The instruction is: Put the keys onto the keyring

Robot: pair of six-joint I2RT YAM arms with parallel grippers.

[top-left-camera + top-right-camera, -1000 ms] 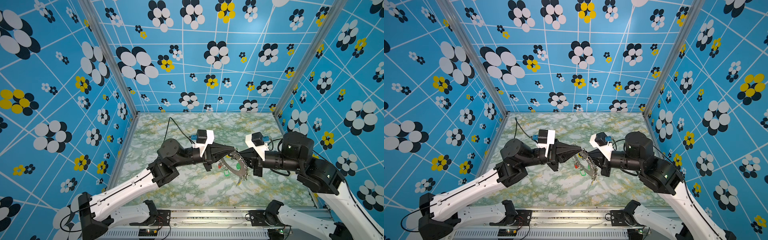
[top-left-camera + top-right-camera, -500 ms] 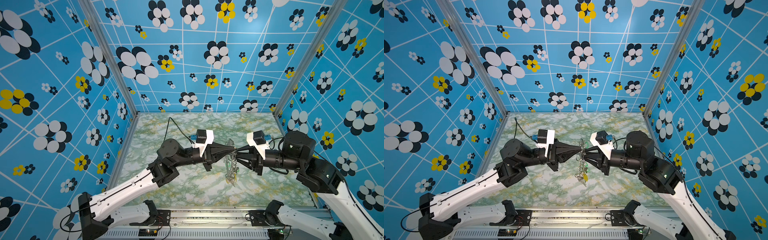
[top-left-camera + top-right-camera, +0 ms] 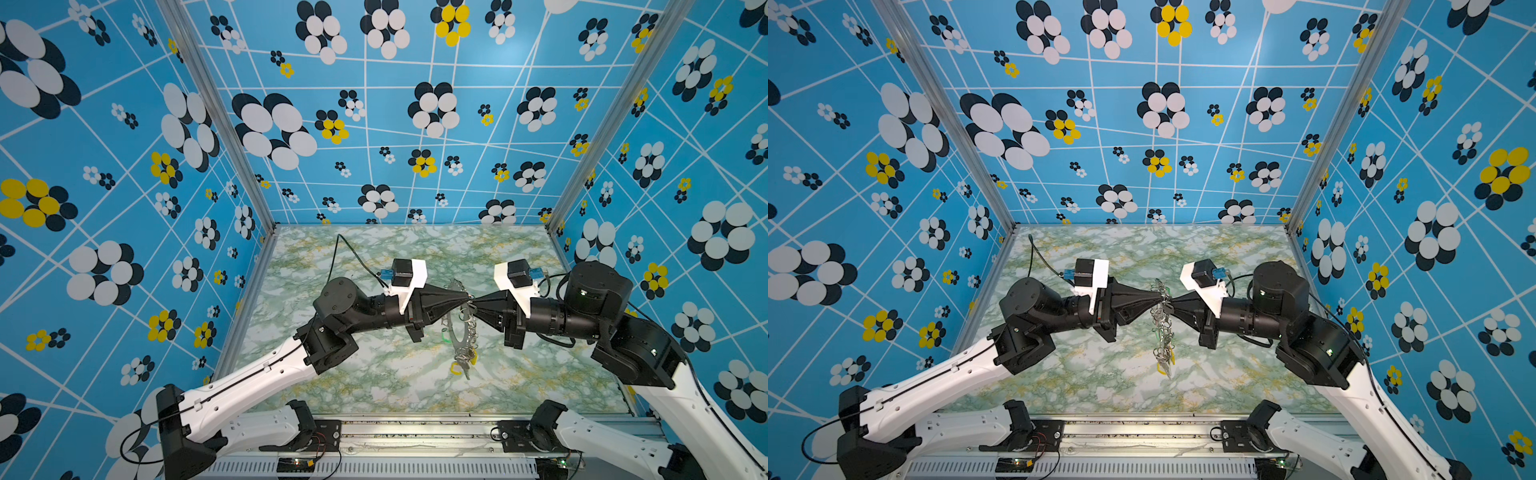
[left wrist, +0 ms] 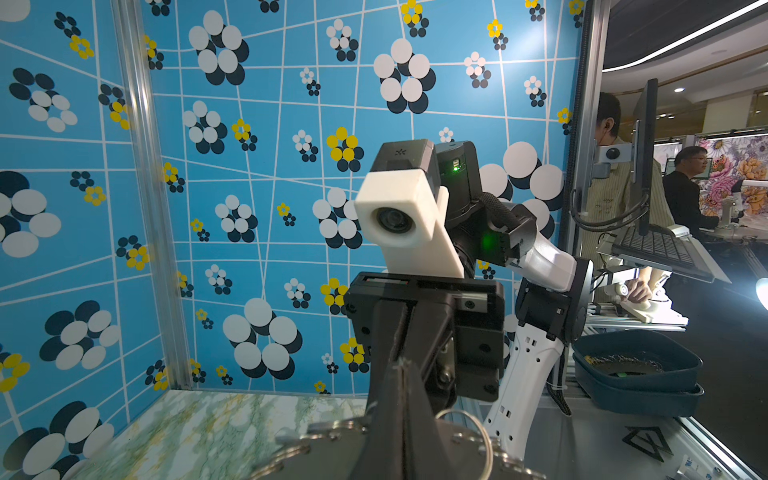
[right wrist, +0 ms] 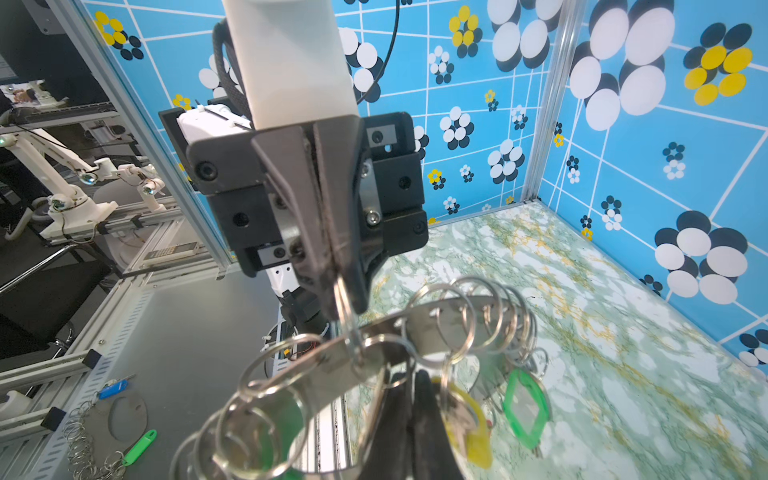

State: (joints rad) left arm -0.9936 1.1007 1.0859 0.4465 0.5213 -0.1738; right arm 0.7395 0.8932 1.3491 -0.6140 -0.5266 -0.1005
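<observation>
The keyring [image 3: 471,332], a grey metal disc rimmed with wire loops, hangs on edge above the marble table [image 3: 374,374]; in a top view it is almost a line [image 3: 1163,332]. My left gripper [image 3: 467,297] is shut on one wire loop [image 5: 347,307] at the disc's top. My right gripper [image 3: 477,300] meets it tip to tip and is shut, its fingertips [image 5: 411,399] under the disc's rim [image 5: 436,328]. Whether they pinch a loop I cannot tell. Yellow [image 5: 473,432] and green [image 5: 525,409] tags dangle from it. The keys are out of view.
Blue flowered walls close in the table on three sides. Beyond the front rail, spare rings and coloured tags [image 5: 89,440] lie on a grey surface. A dark blue bin [image 4: 636,374] stands outside the cell, and people sit at desks behind it.
The keyring lay tilted between both grippers; the right jaws let go and it swung down to hang from the left gripper. The right jaws have shut again at the left tip.
</observation>
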